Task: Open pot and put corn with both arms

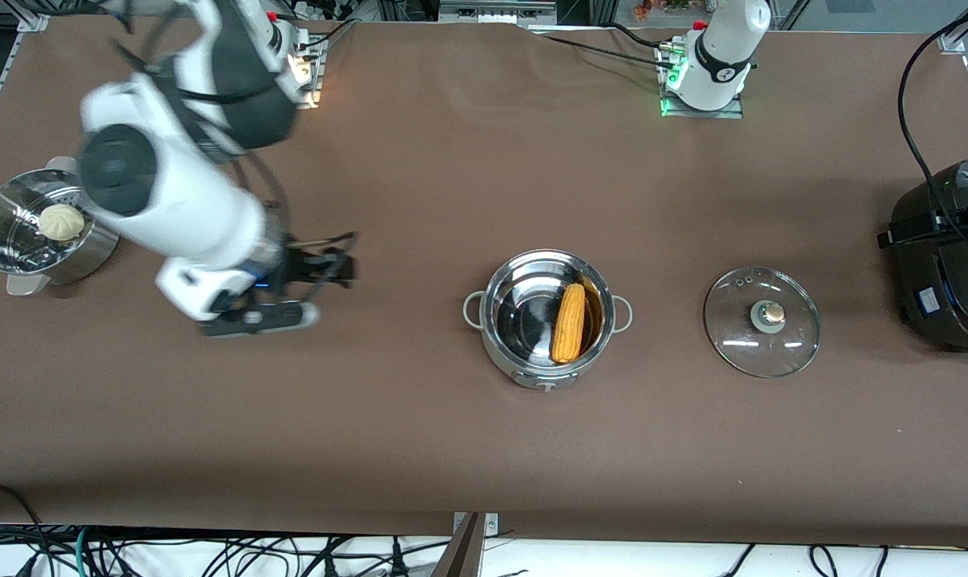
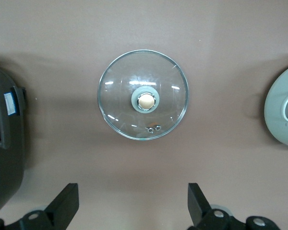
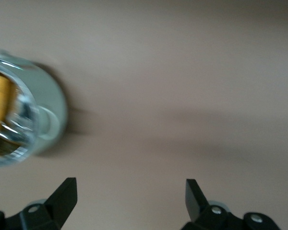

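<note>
The steel pot (image 1: 546, 316) stands open in the middle of the table, and the yellow-orange corn (image 1: 568, 322) lies inside it. Its glass lid (image 1: 761, 320) with the pale beige knob lies flat on the table beside it, toward the left arm's end. My right gripper (image 1: 349, 260) is open and empty over bare table between the steamer and the pot. In the right wrist view (image 3: 129, 189) the pot (image 3: 36, 120) and corn (image 3: 0, 110) show at the edge. My left gripper (image 2: 132, 191) is open and empty high above the lid (image 2: 143, 101). It is at the right edge of the front view.
A steel steamer pot (image 1: 19, 240) with a white bun (image 1: 60, 222) stands at the right arm's end. A black rounded cooker (image 1: 953, 264) with a cable stands at the left arm's end, and it also shows in the left wrist view (image 2: 5, 143).
</note>
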Tool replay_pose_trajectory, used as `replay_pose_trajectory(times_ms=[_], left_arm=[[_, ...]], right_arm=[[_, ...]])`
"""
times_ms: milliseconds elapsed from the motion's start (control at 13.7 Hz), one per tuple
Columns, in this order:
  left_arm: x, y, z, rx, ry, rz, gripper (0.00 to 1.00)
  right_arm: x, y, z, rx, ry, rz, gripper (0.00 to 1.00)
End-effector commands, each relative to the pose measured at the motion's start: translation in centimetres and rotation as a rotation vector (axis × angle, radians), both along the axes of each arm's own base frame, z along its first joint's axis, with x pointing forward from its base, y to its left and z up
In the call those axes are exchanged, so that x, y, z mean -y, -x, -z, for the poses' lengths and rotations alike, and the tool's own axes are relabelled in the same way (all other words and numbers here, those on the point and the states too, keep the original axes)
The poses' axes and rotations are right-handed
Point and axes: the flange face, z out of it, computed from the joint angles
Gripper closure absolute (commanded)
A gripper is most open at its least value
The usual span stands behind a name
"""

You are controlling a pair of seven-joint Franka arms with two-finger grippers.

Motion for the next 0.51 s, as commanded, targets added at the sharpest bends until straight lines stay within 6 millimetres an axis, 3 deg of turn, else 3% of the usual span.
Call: replay_pose_trajectory(times_ms=[0, 73, 220, 439], left_arm=[[3.8, -0.7, -1.8, 0.01, -0.1, 0.022, 0.0], [4.9, -1.0, -2.2, 0.016, -0.129, 0.024, 0.0], [5.1, -1.1, -2.5, 0.023, -0.127, 0.022, 0.0], [5.2, -1.2, -2.1, 0.011, -0.124, 0.022, 0.0]], right_arm=[[6.6, 0.4, -0.4, -0.089, 0.03, -0.024, 0.0], [9.4, 0.2, -0.3, -0.116, 0.03, -0.02, 0.0], [13.8, -0.3, -0.2, -0.137, 0.051, -0.003, 0.0], [17.6, -0.6, -1.6, -0.086, 0.062, -0.031, 0.0]])
